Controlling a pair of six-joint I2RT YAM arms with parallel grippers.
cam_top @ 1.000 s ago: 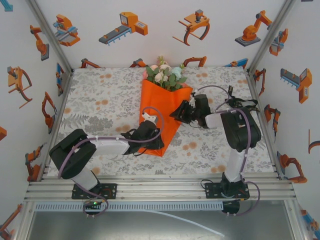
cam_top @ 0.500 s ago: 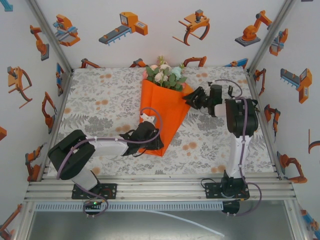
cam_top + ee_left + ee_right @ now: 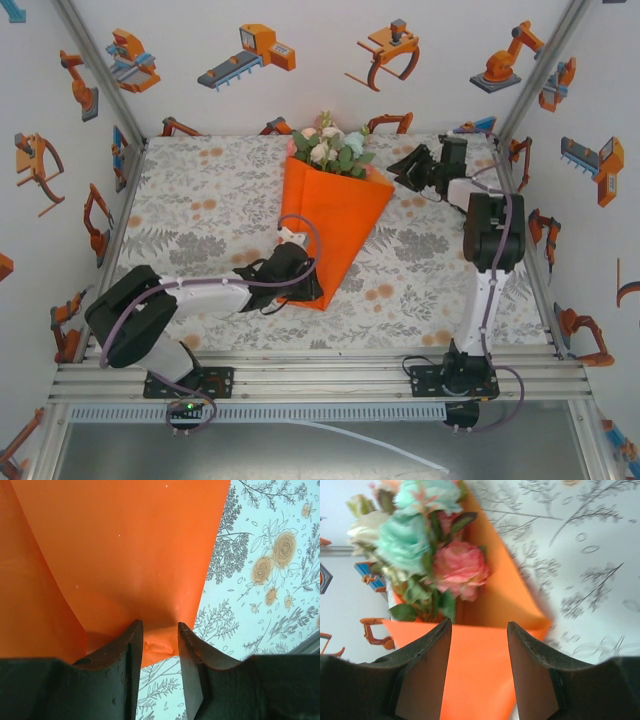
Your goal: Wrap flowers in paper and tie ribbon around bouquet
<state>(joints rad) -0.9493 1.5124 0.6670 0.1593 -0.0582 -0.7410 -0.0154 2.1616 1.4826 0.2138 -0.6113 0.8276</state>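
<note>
The bouquet lies in the middle of the table, a cone of orange paper (image 3: 338, 215) with the flowers (image 3: 330, 150) spilling out of its wide far end. My left gripper (image 3: 305, 288) is at the cone's narrow near tip. In the left wrist view its jaws (image 3: 159, 626) are partly open at the crumpled paper (image 3: 125, 545) tip. My right gripper (image 3: 397, 168) hovers open beside the cone's upper right corner. Its wrist view has pink and pale green flowers (image 3: 460, 567) and the paper's (image 3: 470, 665) edge ahead of the gripper (image 3: 479, 622), nothing between the fingers. The ribbon is out of view.
A grey floral cover (image 3: 200, 205) spreads over the table, with bare room left of the cone and at the front right (image 3: 420, 285). Sticker-covered walls and aluminium posts (image 3: 100, 70) close in the back and sides.
My right gripper has pulled off the cone's middle and swung up and back to the right, toward the far corner. The left gripper has stayed at the cone's tip.
</note>
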